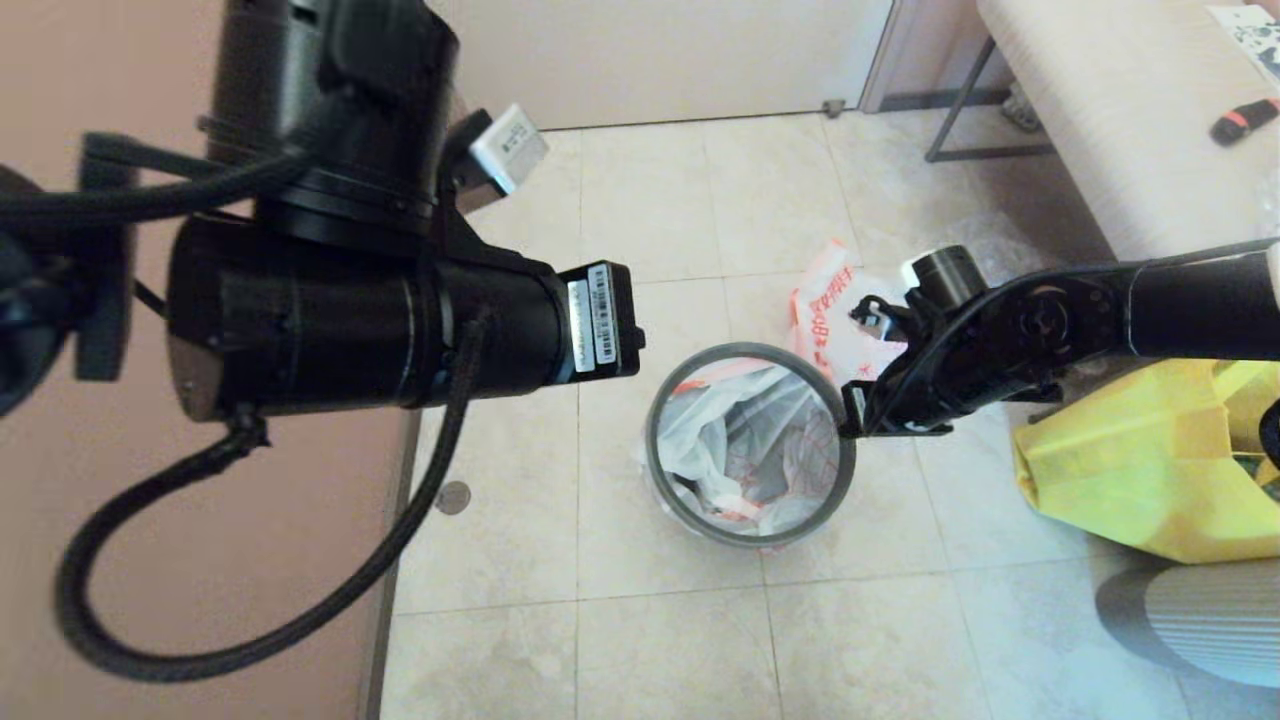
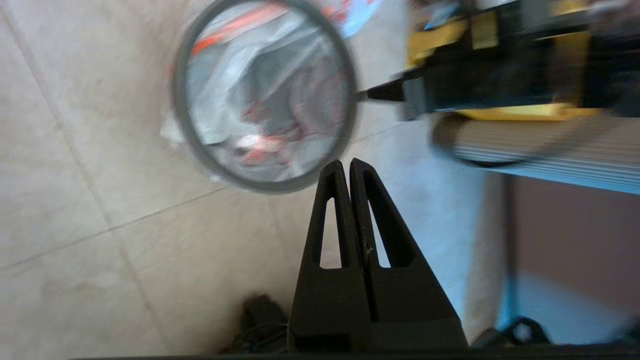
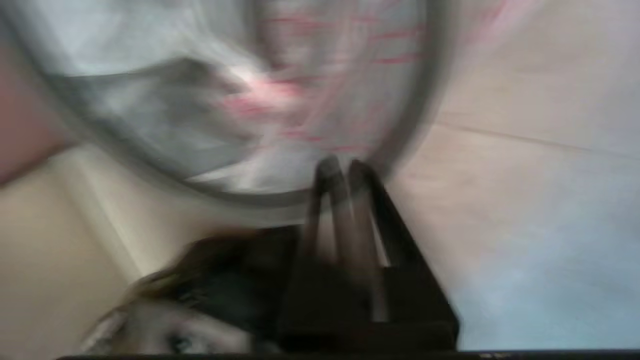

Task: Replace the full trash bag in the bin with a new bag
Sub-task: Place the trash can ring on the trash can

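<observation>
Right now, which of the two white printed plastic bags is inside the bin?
The new bag, the limp one lining the bin, its edge folded over the grey hoop. The other printed bag, the full trash bag, lies on the floor behind the bin.

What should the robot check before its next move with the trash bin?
1. Thin white plastic bag with orange-red print lines the small round plastic bin: ok.
2. Thin dark-grey hoop lies over that bag at the rim: ok.
3. Right hand is at the hoop's edge with its fingers together; whether it grips the hoop: cannot tell.
4. Left hand is shut, empty and held off the bin: ok.
5. Second white printed bag is out of the bin, on the floor behind it: ok.
6. Yellow fabric tote stands apart from the bin: ok.
</observation>
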Motion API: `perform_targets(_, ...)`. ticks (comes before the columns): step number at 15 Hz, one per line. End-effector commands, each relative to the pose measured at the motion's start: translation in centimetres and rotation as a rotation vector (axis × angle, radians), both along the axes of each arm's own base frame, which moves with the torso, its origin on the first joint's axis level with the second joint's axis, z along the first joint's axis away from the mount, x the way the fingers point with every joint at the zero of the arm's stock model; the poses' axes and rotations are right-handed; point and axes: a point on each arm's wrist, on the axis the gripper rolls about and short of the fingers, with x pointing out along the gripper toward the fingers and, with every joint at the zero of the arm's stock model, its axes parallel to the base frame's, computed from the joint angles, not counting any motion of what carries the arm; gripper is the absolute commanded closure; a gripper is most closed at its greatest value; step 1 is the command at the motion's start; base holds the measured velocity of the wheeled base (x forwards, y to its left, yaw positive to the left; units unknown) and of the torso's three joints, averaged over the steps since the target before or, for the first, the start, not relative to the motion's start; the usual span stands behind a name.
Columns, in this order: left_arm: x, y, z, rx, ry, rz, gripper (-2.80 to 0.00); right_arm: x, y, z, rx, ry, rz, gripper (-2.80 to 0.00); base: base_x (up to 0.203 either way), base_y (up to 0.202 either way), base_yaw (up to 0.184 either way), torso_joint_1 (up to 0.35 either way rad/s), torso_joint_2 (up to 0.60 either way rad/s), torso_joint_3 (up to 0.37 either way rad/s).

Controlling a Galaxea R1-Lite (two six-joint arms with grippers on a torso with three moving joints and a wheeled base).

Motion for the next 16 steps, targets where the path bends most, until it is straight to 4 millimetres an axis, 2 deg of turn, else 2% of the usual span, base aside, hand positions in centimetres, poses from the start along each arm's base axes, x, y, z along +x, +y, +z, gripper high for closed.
perform_targets(1,2.3,-0.9,-2.3,0.059,0.049,0.029,0.0,-0.2,-0.6,0.6,0.085,0.015,0.048,0.0,0.0,0.0,0.0,0.0,0.0,0.0)
perform_targets(3,5.4,-0.4,-4.8,0.042,0.092,-0.045,0.0,0.5,-1.5,-0.5,0.176,0.084,0.085,0.0,0.0,0.0,0.0,0.0,0.0,0.0)
perform_targets(4,7.4,-0.2,-6.8,0.035,0.115,-0.09,0.0,1.1,-1.8,-1.6,0.19,0.116,0.086,0.0,0.0,0.0,0.0,0.0,0.0,0.0)
perform_targets(6,11.5,1.3,-10.6,-0.024,0.156,-0.202,0.0,2.0,-2.1,-3.7,0.23,0.173,0.108,0.0,0.0,0.0,0.0,0.0,0.0,0.0)
perform_targets(8,14.0,2.7,-13.4,-0.07,0.204,-0.27,0.0,2.7,-2.2,-5.1,0.266,0.205,0.132,0.0,0.0,0.0,0.0,0.0,0.0,0.0)
perform_targets(13,17.2,3.7,-19.2,-0.069,0.319,-0.358,0.0,4.8,-4.2,-6.8,0.385,0.158,0.173,0.0,0.0,0.0,0.0,0.0,0.0,0.0)
perform_targets(16,18.9,4.4,-22.1,-0.062,0.356,-0.376,0.0,5.2,-4.7,-7.5,0.413,0.164,0.183,0.0,0.0,0.0,0.0,0.0,0.0,0.0)
